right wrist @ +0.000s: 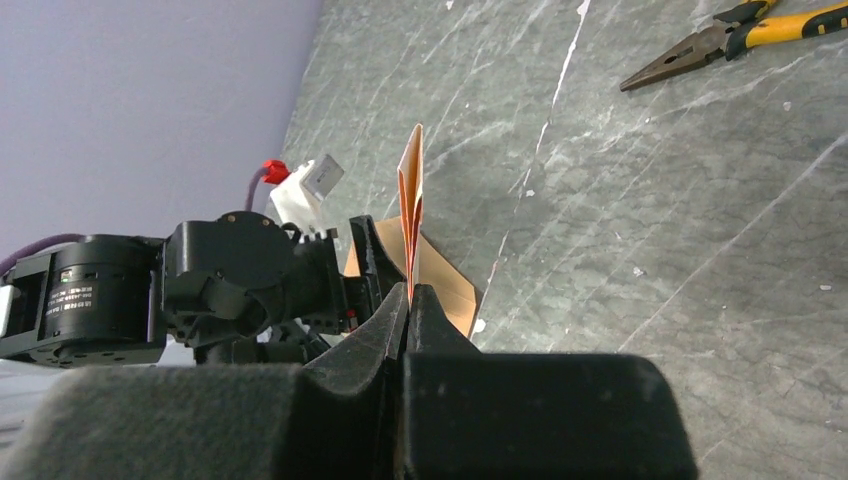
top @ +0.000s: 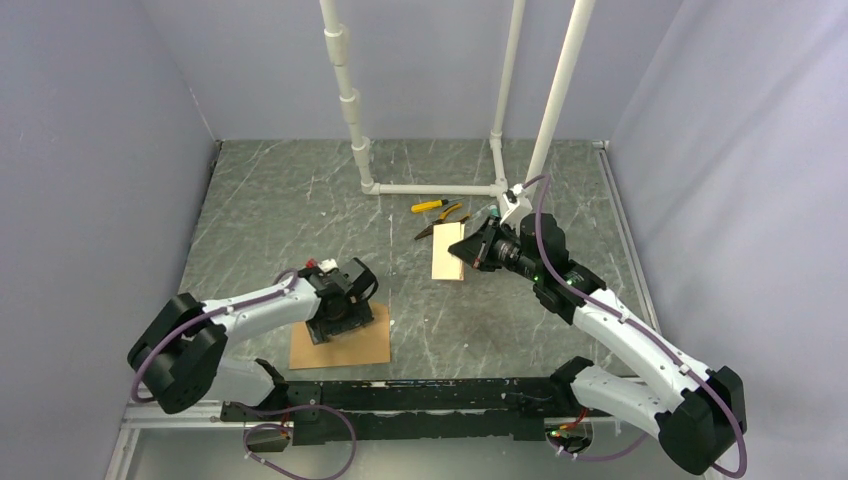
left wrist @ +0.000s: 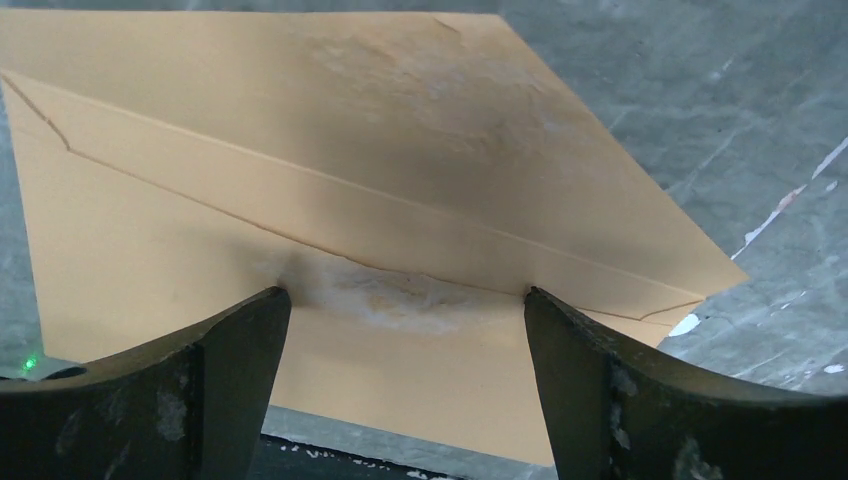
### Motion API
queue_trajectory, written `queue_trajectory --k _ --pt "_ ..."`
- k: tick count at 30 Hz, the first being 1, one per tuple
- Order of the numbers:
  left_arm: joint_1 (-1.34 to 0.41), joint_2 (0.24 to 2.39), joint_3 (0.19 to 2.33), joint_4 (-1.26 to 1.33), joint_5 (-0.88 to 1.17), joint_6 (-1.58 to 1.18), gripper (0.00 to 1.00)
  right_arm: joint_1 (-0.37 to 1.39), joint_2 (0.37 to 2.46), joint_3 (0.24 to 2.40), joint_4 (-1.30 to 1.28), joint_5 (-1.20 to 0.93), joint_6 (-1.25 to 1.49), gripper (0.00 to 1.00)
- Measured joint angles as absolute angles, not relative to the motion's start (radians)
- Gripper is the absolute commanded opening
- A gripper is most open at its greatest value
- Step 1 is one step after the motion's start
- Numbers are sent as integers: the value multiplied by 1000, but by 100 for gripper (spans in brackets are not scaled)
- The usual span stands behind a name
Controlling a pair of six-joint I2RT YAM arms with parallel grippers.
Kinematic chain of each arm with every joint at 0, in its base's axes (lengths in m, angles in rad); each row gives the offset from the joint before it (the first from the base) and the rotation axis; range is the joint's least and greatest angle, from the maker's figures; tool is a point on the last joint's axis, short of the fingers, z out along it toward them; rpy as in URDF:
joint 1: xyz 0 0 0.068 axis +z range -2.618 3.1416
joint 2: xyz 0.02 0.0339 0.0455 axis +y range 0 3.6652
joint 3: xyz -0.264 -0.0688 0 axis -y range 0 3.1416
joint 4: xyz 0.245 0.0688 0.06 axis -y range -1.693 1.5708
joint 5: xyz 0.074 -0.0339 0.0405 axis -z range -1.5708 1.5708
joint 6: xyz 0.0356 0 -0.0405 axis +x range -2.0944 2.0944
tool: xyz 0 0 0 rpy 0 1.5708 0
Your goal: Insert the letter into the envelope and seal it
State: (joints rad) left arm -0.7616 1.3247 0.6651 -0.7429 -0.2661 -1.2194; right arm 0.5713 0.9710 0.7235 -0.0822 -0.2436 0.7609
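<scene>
The brown envelope lies flat near the table's front left, and it fills the left wrist view with its flap spread away from the pocket. My left gripper is open, pointing down, and both fingertips touch the envelope near the pocket's open edge. My right gripper is shut on the tan letter and holds it above the table's middle. In the right wrist view the letter stands edge-on out of the closed gripper, with the envelope and the left arm beyond it.
Yellow-handled pliers lie on the table behind the letter, and they show at the top right of the right wrist view. A white pipe frame stands at the back. Grey walls close in both sides.
</scene>
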Motion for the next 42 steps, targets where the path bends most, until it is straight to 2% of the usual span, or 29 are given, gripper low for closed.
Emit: queue_trajectory --k 6,10,14,20,24,27,33,42 --pt "-760 1393 715 -719 -214 -1042 87 573 971 723 -90 -236 758 0" --pt "-764 1541 855 -668 -118 -838 83 574 982 724 -125 -211 754 0" --pt "-785 1662 986 -622 -53 -670 83 579 999 724 -166 -176 754 0" --pt "-794 1679 1032 -549 -6 -568 86 582 1000 724 -201 -154 745 0" --pt "-794 1606 1042 -543 -11 -570 88 592 1004 720 -198 -179 714 0" --pt "-794 1467 1040 -568 -73 -661 85 622 1047 719 -175 -186 690 0" --pt "-765 1244 927 -628 -174 -884 78 736 1276 785 -151 -172 634 0" --pt "-620 1206 681 -647 -109 -1019 74 785 1567 967 -117 -255 491 0"
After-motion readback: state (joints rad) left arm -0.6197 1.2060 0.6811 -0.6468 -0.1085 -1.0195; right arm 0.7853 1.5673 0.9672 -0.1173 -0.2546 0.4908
